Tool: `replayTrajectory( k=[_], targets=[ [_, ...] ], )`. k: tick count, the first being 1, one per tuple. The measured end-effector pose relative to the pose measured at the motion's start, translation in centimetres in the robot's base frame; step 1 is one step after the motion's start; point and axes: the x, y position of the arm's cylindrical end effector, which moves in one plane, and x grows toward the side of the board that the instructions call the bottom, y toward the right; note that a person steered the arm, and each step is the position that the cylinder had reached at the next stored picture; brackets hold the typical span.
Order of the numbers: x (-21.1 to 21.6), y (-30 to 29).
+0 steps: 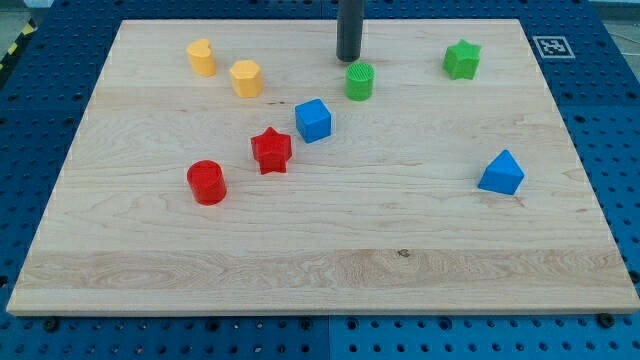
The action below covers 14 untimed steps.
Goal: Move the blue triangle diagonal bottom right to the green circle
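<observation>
The wooden desk (pixel 320 270) is seen from above and in front, set on a blue perforated base (pixel 30 80). The dark rod is lowered at the view's top centre, and my tip (pixel 348 58) is placed just above and slightly left of the green circle (pixel 360 81), very near it; contact cannot be told. No tool is fitted, only the plain rod, so nothing is gripped or let go.

The blue triangle (pixel 501 173) is found at the view's right, well apart from the tip and from the green circle, lower and to the right of it. A green star (pixel 462 59) is seen at the top right. A blue cube (pixel 313 120) lies below and left of the green circle, with a red star (pixel 271 150) just beside it at lower left. A red cylinder (pixel 207 182) is placed further to the lower left. Two yellow blocks sit at the upper left: a yellow heart-like block (pixel 201 57) and a yellow hexagonal block (pixel 245 78), near each other, not touching.
</observation>
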Motion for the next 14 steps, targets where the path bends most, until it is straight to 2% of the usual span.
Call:
replayTrajectory(
  k=[1, 2, 4, 6, 9, 10, 12, 13, 14],
  targets=[
    [0.0, 0.0],
    [-0.7, 3.9],
    [2.1, 8.8],
    [3.6, 10.5],
    [10.7, 12.5],
    [13.8, 14.9],
    [15.4, 21.7],
    [19.8, 23.0],
    [21.7, 21.8]
  ],
)
